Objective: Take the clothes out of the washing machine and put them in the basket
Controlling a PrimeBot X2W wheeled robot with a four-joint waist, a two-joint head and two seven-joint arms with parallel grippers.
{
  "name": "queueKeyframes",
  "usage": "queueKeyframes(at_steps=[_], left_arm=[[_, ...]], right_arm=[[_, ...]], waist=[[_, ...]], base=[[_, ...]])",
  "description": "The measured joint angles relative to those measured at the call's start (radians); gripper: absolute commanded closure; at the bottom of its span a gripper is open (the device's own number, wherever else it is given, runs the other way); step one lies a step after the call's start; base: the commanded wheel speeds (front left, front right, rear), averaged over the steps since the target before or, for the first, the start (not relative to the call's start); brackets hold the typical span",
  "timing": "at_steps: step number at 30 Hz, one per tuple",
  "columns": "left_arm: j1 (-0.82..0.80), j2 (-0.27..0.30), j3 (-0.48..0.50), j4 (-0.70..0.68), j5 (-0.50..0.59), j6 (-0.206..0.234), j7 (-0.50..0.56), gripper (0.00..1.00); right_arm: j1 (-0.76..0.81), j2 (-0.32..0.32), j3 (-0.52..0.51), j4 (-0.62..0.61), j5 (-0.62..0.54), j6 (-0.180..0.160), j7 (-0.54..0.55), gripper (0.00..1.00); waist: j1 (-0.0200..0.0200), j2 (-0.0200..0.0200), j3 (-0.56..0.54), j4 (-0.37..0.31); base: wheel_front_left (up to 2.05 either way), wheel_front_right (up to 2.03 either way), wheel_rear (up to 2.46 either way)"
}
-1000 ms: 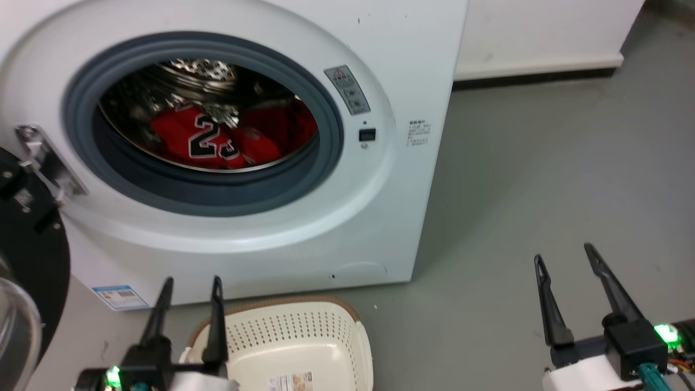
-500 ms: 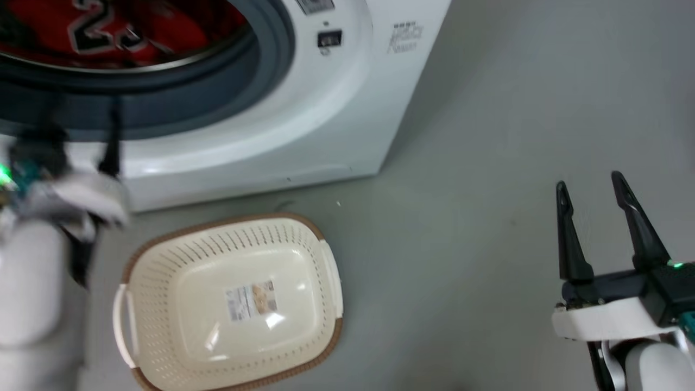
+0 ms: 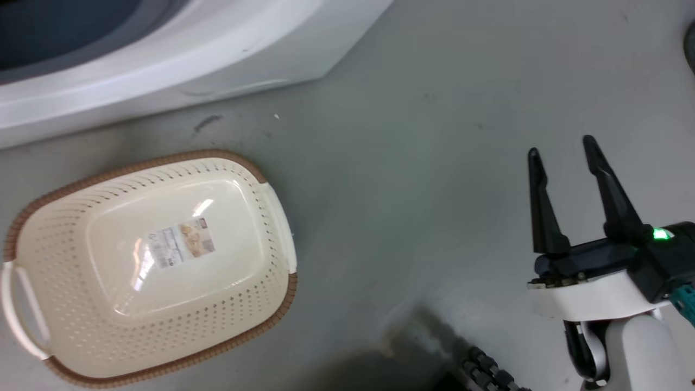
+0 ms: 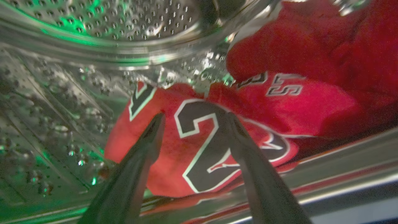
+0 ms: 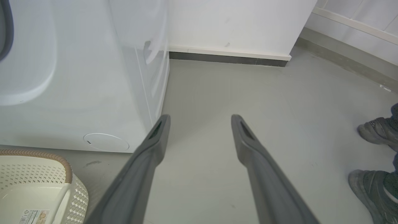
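Head cam had tipped down since a sec earlier, so the washer [image 3: 163, 60] slid to the top edge and the basket [image 3: 260, 255] lay whole on the floor [image 3: 412, 163] just in front of it. That was a cam move, not the things. Basket was empty bar its label. Right tool [image 3: 562, 149] hung over bare floor well apart from the basket, fingers apart, holding nothing.

Left wrist cam: left tool [image 4: 195, 116] had gone into the drum [image 4: 124, 25], fingers spread, tips framing the "23" on the clothes [image 4: 199, 155], no cloth pinched yet. Touching or just short, couldn't tell. Clothes lay heaped low in the drum, w/ a second red piece [image 4: 311, 46] behind at the right.

Right wrist cam: washer side, basket corner at lower left, a person's shoes [image 5: 373, 130] at the right edge.

Handling, prob.: light, limp, slick sports fabric that wouldn't keep shape and would drape and trail. Best bite looked like a raised fold near the number, deep enough to bunch cloth, since a thin edge could slip out. One piece might drag the other along.
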Motion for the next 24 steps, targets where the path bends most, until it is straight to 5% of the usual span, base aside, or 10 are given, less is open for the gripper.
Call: queueKeyframes(at_steps=[7, 12, 13, 14, 15, 24], left_arm=[[-0.23, 0.108, -0.171, 0.094, -0.131, 0.0, 0.259, 0.0], [-0.291, 0.148, -0.248, 0.11, -0.18, 0.0, 0.332, 0.0], [-0.293, 0.155, -0.259, 0.113, -0.19, 0.0, 0.341, 0.22], [-0.299, 0.158, -0.26, 0.122, -0.204, 0.0, 0.345, 0.79], [-0.308, 0.161, -0.257, 0.13, -0.218, 0.0, 0.346, 1.0], [-0.306, 0.14, -0.293, 0.177, -0.253, 0.0, 0.188, 1.0]], right_arm=[[-0.016, 0.0, 0.07, -0.031, 0.052, 0.0, 0.0, 0.0], [-0.016, 0.001, 0.073, -0.038, 0.063, 0.0, 0.0, 0.0], [-0.016, 0.001, 0.071, -0.038, 0.066, 0.0, 0.0, 0.0], [-0.016, 0.001, 0.069, -0.038, 0.07, 0.0, 0.0, 0.0], [-0.016, 0.001, 0.067, -0.038, 0.07, 0.0, 0.0, 0.0], [-0.023, 0.001, 0.024, -0.013, 0.085, 0.0, 0.0, 0.0]], waist=[[-0.0001, 0.0, 0.11, -0.079], [-0.0001, 0.0, 0.151, -0.105], [-0.0001, 0.0, 0.155, -0.107], [-0.0001, 0.0, 0.159, -0.109], [-0.0001, 0.0, 0.162, -0.11], [-0.0002, 0.0, 0.122, -0.081]], base=[[0.0, 0.0, 0.0], [0.0, 0.0, 0.0], [0.0, 0.0, 0.0], [0.0, 0.0, 0.0], [0.0, 0.0, 0.0], [0.0, 0.0, 0.0]])
